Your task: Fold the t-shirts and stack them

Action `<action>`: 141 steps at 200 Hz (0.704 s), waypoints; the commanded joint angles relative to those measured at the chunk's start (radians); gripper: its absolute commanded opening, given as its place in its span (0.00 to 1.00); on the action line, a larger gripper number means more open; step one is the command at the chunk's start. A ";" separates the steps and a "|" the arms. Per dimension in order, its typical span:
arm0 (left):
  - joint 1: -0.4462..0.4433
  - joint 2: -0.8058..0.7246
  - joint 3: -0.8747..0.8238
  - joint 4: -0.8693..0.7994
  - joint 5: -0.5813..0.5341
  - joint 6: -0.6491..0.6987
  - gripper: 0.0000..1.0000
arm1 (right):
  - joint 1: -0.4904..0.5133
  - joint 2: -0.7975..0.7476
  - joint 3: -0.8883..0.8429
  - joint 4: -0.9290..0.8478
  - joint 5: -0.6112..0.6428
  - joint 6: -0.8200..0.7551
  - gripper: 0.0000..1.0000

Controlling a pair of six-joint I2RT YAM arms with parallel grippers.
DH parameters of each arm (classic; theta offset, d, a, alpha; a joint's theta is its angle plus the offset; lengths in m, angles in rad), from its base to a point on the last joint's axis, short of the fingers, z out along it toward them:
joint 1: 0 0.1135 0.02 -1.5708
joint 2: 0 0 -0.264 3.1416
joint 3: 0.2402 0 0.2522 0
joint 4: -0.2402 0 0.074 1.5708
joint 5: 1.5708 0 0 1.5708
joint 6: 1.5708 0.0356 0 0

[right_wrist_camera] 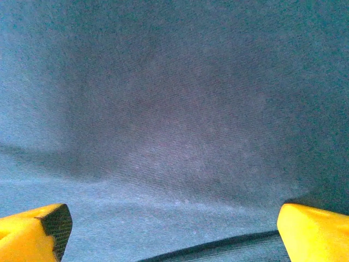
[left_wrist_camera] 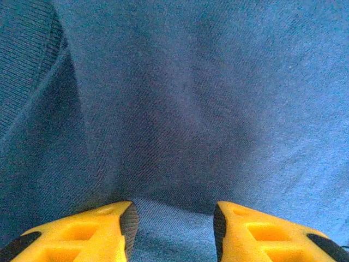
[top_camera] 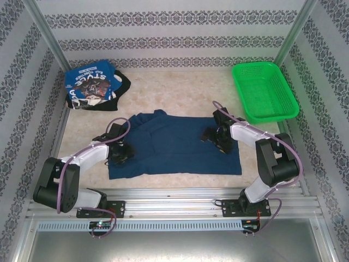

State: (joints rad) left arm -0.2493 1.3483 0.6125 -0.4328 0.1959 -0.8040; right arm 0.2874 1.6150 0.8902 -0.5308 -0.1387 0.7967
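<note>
A navy blue t-shirt (top_camera: 174, 144) lies spread flat in the middle of the table, print side hidden. My left gripper (top_camera: 121, 153) rests low on its left side; in the left wrist view its yellow fingers (left_wrist_camera: 103, 232) stand apart with blue cloth (left_wrist_camera: 180, 109) lying between them, not pinched. On the shirt's right part, my right gripper (top_camera: 217, 137) presses down, its fingers (right_wrist_camera: 38, 232) spread wide over the flat cloth (right_wrist_camera: 174, 120). A folded blue tee with white lettering (top_camera: 90, 86) sits on a black one (top_camera: 123, 85) at the back left.
A green plastic mesh basket (top_camera: 264, 90) stands at the back right. Patterned walls close in the beige table (top_camera: 180, 87) on three sides. A metal rail (top_camera: 174, 204) runs along the near edge by the arm bases.
</note>
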 commanded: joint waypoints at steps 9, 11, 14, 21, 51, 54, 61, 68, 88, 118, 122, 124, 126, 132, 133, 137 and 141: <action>-0.014 -0.031 -0.056 -0.058 0.002 -0.045 0.46 | 0.003 -0.040 -0.064 -0.095 0.078 0.061 0.98; -0.014 -0.035 -0.052 -0.058 0.004 -0.044 0.47 | -0.001 -0.050 -0.065 -0.089 0.080 0.057 0.98; -0.013 -0.040 -0.044 -0.058 0.007 -0.042 0.47 | -0.006 -0.059 -0.065 -0.084 0.082 0.056 0.98; -0.014 -0.050 -0.025 -0.060 0.017 -0.037 0.47 | -0.020 -0.075 -0.056 -0.083 0.089 0.050 0.98; -0.014 -0.073 0.158 -0.094 0.069 0.000 0.52 | -0.074 -0.110 0.069 -0.128 0.106 -0.019 0.98; -0.014 -0.071 0.186 -0.102 0.060 0.008 0.53 | -0.078 -0.112 0.084 -0.130 0.106 -0.029 0.98; -0.010 -0.056 0.257 -0.115 0.044 0.035 0.56 | -0.088 -0.114 0.114 -0.129 0.100 -0.047 0.98; -0.004 -0.025 0.329 -0.131 0.038 0.067 0.59 | -0.100 -0.110 0.145 -0.131 0.092 -0.060 0.98; 0.040 0.143 0.579 -0.174 0.089 0.172 0.65 | -0.149 -0.063 0.230 -0.149 0.050 -0.082 0.98; 0.106 0.431 0.884 -0.233 0.189 0.323 0.66 | -0.211 0.082 0.382 -0.250 0.084 -0.125 0.97; 0.110 0.471 0.922 -0.242 0.192 0.344 0.66 | -0.218 0.105 0.401 -0.267 0.090 -0.124 0.97; 0.112 0.490 0.941 -0.248 0.192 0.356 0.66 | -0.221 0.116 0.411 -0.276 0.097 -0.125 0.97; 0.113 0.507 0.960 -0.254 0.193 0.368 0.66 | -0.223 0.126 0.419 -0.284 0.103 -0.125 0.97; 0.115 0.559 1.014 -0.271 0.201 0.404 0.66 | -0.231 0.153 0.440 -0.302 0.120 -0.119 0.96; 0.116 0.568 1.018 -0.274 0.203 0.410 0.66 | -0.232 0.156 0.442 -0.305 0.123 -0.118 0.96; 0.117 0.602 1.058 -0.283 0.212 0.434 0.66 | -0.236 0.170 0.450 -0.305 0.127 -0.115 0.96; 0.119 0.636 1.092 -0.295 0.219 0.450 0.66 | -0.240 0.181 0.453 -0.297 0.128 -0.112 0.95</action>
State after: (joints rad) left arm -0.1493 1.8065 1.5665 -0.5915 0.3470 -0.5472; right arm 0.0746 1.6981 1.2949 -0.7155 -0.0654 0.7052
